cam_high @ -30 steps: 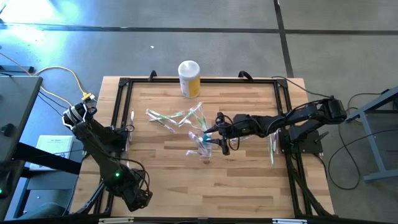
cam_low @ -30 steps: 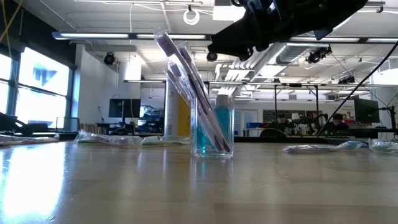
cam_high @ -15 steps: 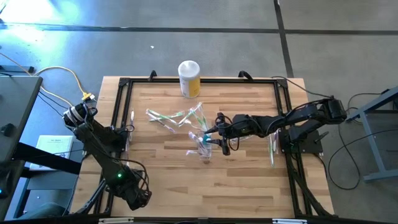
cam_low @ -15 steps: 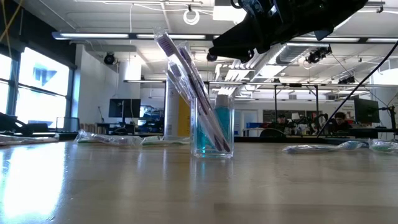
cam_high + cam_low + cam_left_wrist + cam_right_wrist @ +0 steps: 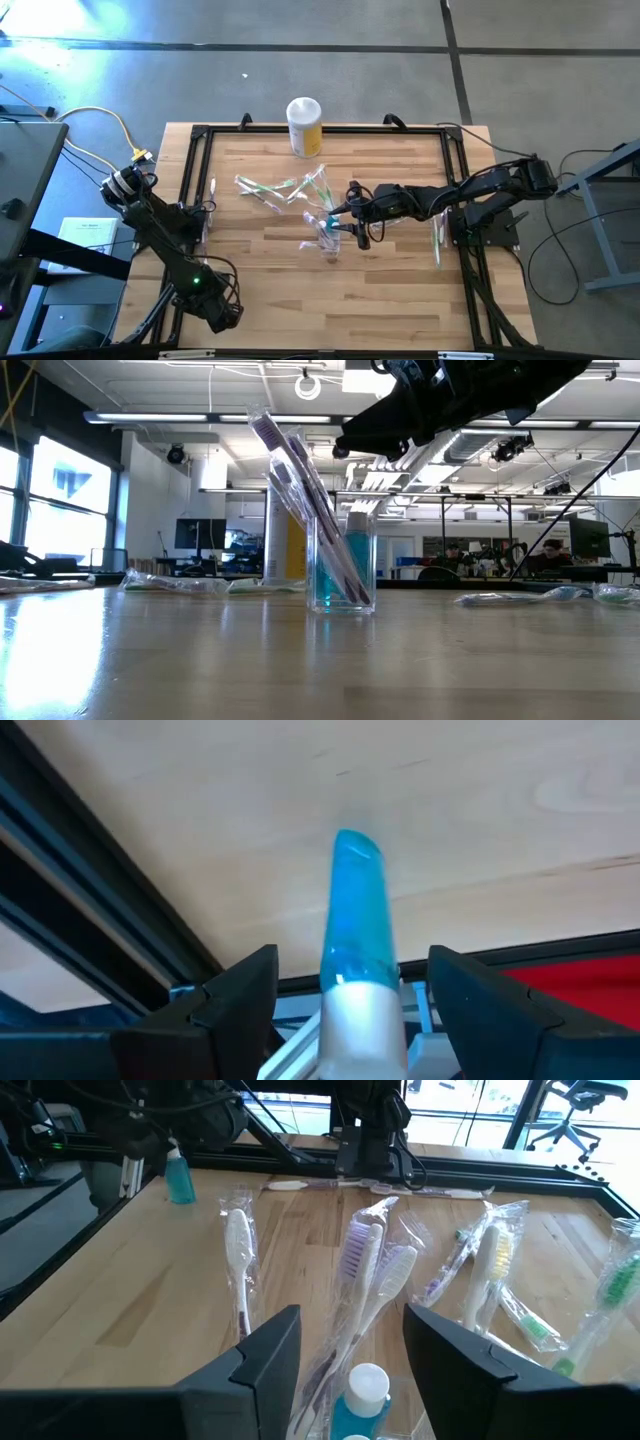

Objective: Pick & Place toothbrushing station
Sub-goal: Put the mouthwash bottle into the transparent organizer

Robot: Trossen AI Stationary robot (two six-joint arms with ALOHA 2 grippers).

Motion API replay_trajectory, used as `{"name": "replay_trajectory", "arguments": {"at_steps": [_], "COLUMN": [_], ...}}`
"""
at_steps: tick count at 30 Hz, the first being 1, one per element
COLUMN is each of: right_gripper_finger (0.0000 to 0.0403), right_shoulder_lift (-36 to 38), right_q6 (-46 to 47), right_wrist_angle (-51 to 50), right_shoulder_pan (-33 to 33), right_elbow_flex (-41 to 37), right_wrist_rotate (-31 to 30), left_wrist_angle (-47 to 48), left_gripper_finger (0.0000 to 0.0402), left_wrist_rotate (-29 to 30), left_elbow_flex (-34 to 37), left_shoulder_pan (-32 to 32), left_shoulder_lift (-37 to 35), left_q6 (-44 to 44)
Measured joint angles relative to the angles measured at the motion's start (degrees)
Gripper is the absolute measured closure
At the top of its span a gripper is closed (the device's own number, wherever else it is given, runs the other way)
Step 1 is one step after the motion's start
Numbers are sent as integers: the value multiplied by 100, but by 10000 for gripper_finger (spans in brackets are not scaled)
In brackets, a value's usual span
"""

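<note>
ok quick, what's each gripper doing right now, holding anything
left gripper: open around a small blue tube, low at the table's near left corner.
right gripper: open, empty, above the clear cup of toothbrushes.

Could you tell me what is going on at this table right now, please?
The right claw hangs open just above the clear cup near the table's middle. The cup already stands upright with several wrapped toothbrushes leaning in it and a small blue bottle. More wrapped toothbrushes lie loose on the wooden table, behind the cup. The left claw, at the table's near left corner, is open around a blue tube. A yellow canister stands at the far edge.
</note>
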State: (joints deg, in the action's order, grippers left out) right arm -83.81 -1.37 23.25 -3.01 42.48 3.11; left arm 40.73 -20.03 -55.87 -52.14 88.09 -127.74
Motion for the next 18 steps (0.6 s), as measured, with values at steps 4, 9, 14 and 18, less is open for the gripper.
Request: {"name": "replay_trajectory", "arguments": {"at_steps": [4,9,14,18], "right_gripper_finger": [233,233,233,233], "right_shoulder_lift": [0,0,-1,0], "right_q6": [0,2,2,2], "right_wrist_angle": [-3,-34,-61,-75], "right_shoulder_pan": [0,0,0,0], "right_elbow_flex": [0,0,0,0], "right_wrist_rotate": [0,0,0,0], "left_wrist_angle": [-387,-520,-506,-501], "left_gripper_finger": [154,192,263,320], "left_wrist_rotate": [-22,-180,-277,-278], "left_elbow_flex": [182,362,459,467], "left_shoulder_pan": [0,0,2,113], "left_shoulder_lift": [0,0,0,0], "left_q6": [36,36,102,746]}}
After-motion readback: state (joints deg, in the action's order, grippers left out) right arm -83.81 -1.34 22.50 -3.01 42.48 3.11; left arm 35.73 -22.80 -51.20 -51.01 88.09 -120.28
